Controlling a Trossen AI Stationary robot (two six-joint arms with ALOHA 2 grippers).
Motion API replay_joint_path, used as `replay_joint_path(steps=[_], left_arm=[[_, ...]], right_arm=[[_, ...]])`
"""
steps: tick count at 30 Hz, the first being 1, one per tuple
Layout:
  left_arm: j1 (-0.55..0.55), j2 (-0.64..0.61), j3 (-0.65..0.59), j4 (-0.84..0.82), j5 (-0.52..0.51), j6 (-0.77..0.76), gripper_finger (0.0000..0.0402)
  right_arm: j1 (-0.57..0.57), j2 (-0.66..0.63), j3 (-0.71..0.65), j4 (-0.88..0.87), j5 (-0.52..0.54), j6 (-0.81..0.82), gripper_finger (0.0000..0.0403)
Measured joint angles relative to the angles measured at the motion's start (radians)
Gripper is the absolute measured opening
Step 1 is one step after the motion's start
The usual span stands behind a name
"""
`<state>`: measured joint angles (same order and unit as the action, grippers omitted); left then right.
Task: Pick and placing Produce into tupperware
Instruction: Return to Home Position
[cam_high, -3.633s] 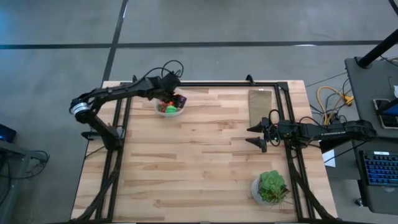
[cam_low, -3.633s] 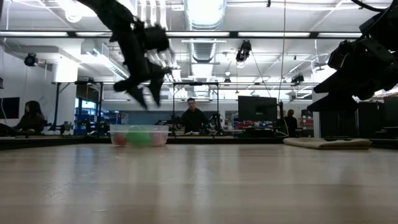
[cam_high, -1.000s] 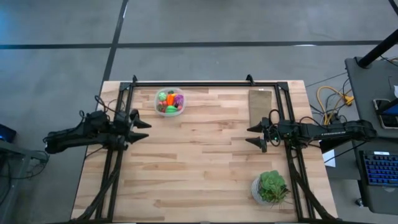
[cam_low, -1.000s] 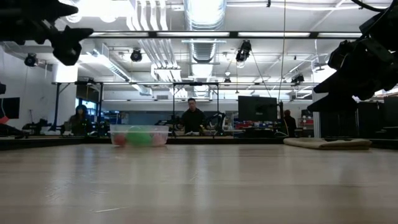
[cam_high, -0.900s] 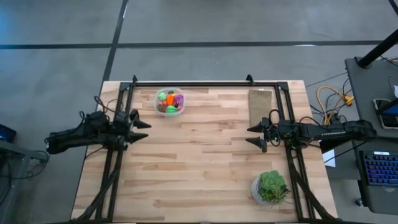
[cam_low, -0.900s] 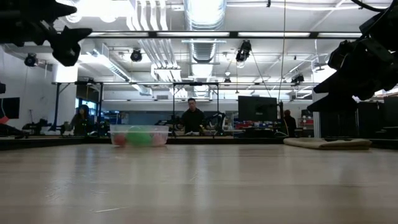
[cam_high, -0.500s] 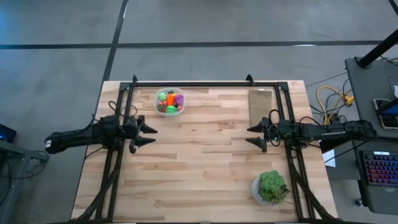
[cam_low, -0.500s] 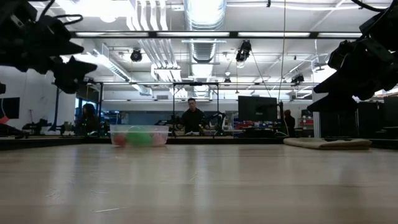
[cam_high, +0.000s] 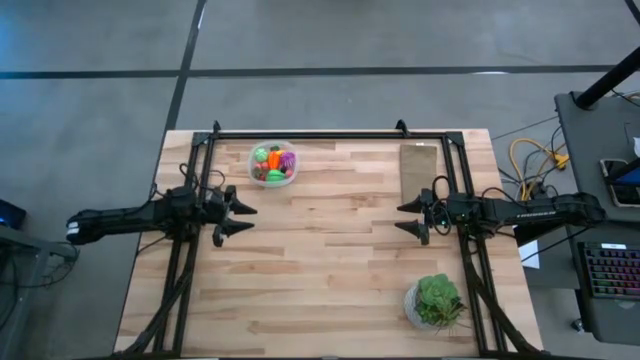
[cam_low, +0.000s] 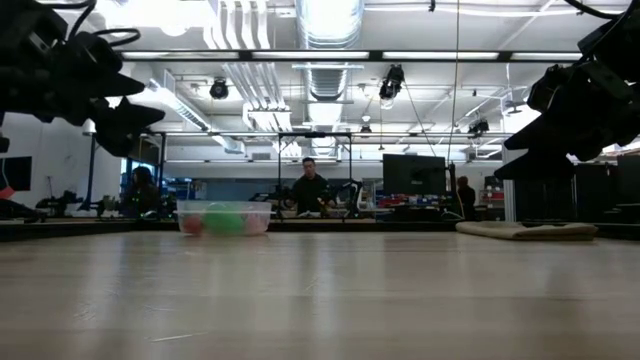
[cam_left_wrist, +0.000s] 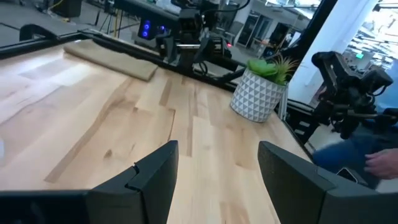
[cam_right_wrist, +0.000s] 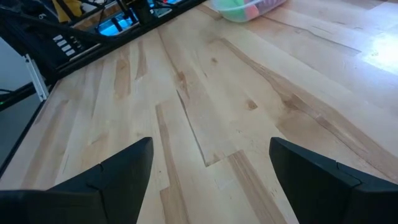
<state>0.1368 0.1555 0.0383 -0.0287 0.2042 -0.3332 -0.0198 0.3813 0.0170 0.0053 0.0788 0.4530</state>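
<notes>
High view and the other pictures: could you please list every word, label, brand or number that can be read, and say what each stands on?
No text can be read in any view.
Pale lettering along the right arm, high view: too small to read.
Keys of the keyboard beside the table, high view: too small to read.

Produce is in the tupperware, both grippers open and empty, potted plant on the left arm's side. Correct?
No: the high view shows the potted plant on the right arm's side. The rest holds: produce in the tupperware, left gripper and right gripper open and empty.
</notes>
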Motion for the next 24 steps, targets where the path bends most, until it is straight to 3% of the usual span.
replay_joint_path(steps=[24], left_arm=[[0.000,0.053,-0.001,0.000,0.000,0.000,0.0208]], right_arm=[[0.000,0.000,0.000,0.000,0.000,0.000,0.0313]])
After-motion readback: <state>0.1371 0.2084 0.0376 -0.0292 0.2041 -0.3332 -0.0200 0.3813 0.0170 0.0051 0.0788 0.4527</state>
